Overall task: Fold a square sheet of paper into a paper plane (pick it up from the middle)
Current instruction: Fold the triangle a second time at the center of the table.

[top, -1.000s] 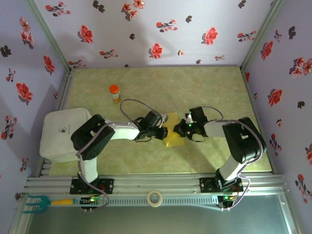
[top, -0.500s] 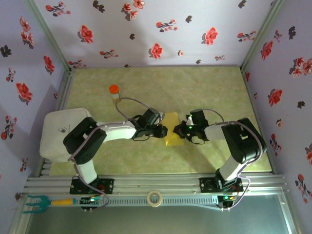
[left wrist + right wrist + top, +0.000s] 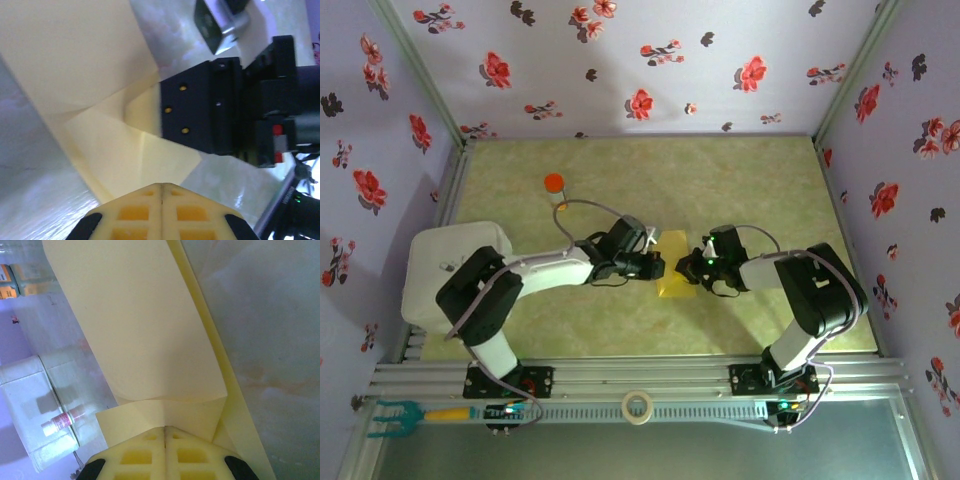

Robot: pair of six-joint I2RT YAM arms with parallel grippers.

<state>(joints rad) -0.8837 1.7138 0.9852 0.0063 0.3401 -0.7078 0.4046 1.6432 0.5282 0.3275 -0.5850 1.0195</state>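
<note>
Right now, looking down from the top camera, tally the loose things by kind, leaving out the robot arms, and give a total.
creased yellow sheet of paper: 1
small orange-capped bottle: 1
white square soft case: 1
pale roll of tape: 1
teal-headed tool with orange handle: 1
Total: 5

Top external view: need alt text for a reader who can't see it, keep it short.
Two robot arms meet in the middle of a pale green table, the left gripper and right gripper both shut on opposite sides of a partly folded yellow sheet of paper. An orange-capped bottle stands farther back on the left, and a white box sits at the left edge.
</note>
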